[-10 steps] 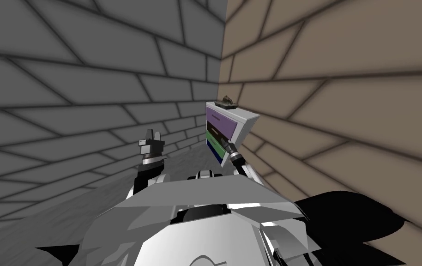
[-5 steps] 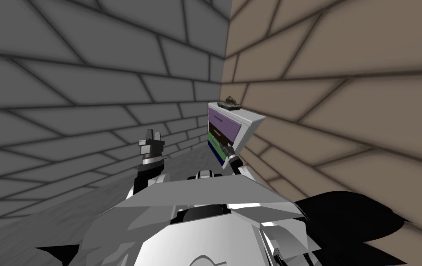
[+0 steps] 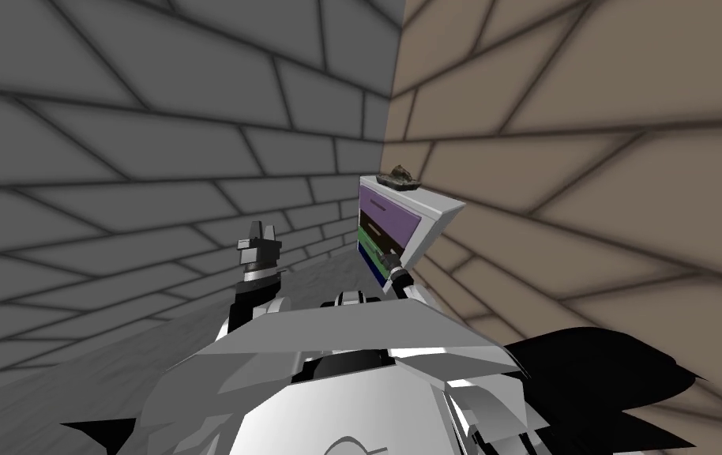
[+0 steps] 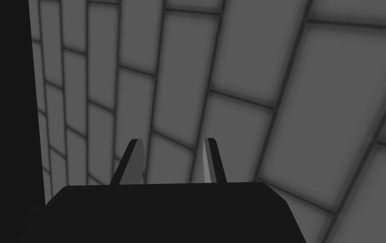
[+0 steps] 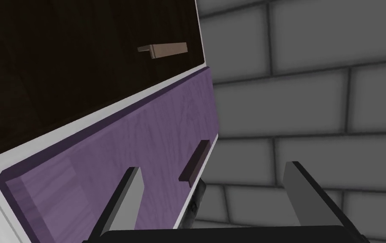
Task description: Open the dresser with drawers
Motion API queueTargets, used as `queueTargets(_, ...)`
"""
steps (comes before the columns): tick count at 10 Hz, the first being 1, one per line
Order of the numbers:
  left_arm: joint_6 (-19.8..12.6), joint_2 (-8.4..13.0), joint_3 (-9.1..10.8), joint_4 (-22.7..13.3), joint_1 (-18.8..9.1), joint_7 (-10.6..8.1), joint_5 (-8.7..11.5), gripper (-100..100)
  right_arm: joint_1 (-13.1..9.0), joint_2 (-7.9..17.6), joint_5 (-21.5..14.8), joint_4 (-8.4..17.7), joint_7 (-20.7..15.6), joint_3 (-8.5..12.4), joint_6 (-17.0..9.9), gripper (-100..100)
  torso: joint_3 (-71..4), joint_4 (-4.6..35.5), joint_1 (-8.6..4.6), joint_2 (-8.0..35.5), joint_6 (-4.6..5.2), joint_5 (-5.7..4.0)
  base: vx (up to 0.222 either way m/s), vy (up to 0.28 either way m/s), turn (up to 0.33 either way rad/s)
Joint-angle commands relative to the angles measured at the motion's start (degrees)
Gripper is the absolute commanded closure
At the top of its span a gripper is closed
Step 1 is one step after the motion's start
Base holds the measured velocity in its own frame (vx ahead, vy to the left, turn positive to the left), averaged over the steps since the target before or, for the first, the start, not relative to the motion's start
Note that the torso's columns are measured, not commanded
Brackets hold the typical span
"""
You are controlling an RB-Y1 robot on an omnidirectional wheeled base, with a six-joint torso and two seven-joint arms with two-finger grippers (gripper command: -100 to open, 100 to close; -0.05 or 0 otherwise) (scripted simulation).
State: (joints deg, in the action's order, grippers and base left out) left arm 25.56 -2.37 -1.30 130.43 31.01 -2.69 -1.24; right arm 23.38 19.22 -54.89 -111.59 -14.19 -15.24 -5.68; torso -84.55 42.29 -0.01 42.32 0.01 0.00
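Dresser (image 3: 429, 223) in the room's corner, right gripper spread before its purple drawer, nothing gripped.

From the left: the grey brick wall (image 3: 114, 158), and before it the raised left gripper (image 3: 258, 237), well apart from the dresser, its fingers a narrow gap apart and holding nothing. Over the last second my head has swung, so the corner and dresser sit further right in the head view. The right gripper (image 5: 212, 166) now lies lower against the drawer fronts. Its fingers stand wide, and the handle (image 5: 194, 162) of the purple drawer (image 5: 116, 156) shows between them, untouched. I judge the pull not yet begun. The dark brown drawer (image 5: 61, 63) lies beyond. A small dark figure (image 3: 399, 177) sits on top, clear of the drawers. The tan wall (image 3: 588, 158) stands just behind, off the pulling path.
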Motion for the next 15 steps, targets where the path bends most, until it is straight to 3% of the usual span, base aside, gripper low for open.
queueTargets(1,0.00,0.00,0.00,0.00,0.00,0.00,0.00,0,-0.56,0.90,-4.57,2.15,-0.52,-1.45,-3.09,-100,-0.01,-0.01,0.04,-0.04,-0.01,0.00,0.066,0.017,0.030)
queueTargets(4,0.00,0.00,0.00,0.00,0.00,0.00,0.00,0,-1.56,2.46,-9.96,6.33,-1.47,-3.80,-7.91,-100,0.00,0.00,0.00,0.00,0.00,0.00,0.067,0.024,0.049)
queueTargets(6,0.00,0.00,0.00,0.00,0.00,0.00,0.00,0,-1.56,2.46,-11.58,6.33,-1.47,-3.80,-7.97,-100,-0.02,-0.01,-0.02,-0.03,0.00,-0.01,0.047,0.009,0.015)
queueTargets(7,0.00,0.00,0.00,0.00,0.00,0.00,0.00,0,-2.08,3.32,-13.78,8.52,-1.93,-4.97,-10.42,-100,0.05,0.02,-0.03,0.08,0.00,-0.01,0.047,0.018,0.060)
queueTargets(8,0.00,0.00,0.00,0.00,0.00,0.00,0.00,0,-2.08,3.32,-15.05,8.52,-1.93,-4.97,-10.42,-100,0.02,0.01,0.02,-0.01,-0.02,0.00,0.053,0.018,0.035)
queueTargets(11,0.00,0.00,0.00,0.00,0.00,0.00,0.00,0,-3.14,5.19,-20.67,13.03,-2.83,-7.27,-14.86,-100,-0.04,-0.02,-0.02,-0.07,0.00,0.00,0.066,0.015,0.047)
queueTargets(12,0.00,0.00,0.00,0.00,0.00,0.00,0.00,0,-3.14,5.19,-21.86,13.03,-2.83,-7.27,-15.26,-100,-0.03,-0.02,-0.02,-0.06,-0.01,-0.01,0.068,0.013,0.037)
queueTargets(13,0.00,0.00,0.00,0.00,0.00,0.00,0.00,0,-3.68,6.17,-23.88,15.31,-3.27,-8.39,-17.61,-100,-0.02,-0.01,0.00,-0.04,0.00,0.00,0.078,0.012,0.063)
queueTargets(14,0.00,0.00,0.00,0.00,0.00,0.00,0.00,0,-3.68,6.17,-25.18,15.31,-3.27,-8.39,-17.64,-100,-0.02,-0.01,0.00,-0.06,-0.01,0.00,0.063,0.016,0.027)
queueTargets(15,0.00,0.00,0.00,0.00,0.00,0.00,0.00,0,-4.22,7.18,-26.83,17.58,-3.69,-9.49,-19.97,-100,0.00,0.00,0.03,0.00,0.00,0.01,0.070,0.026,0.046)
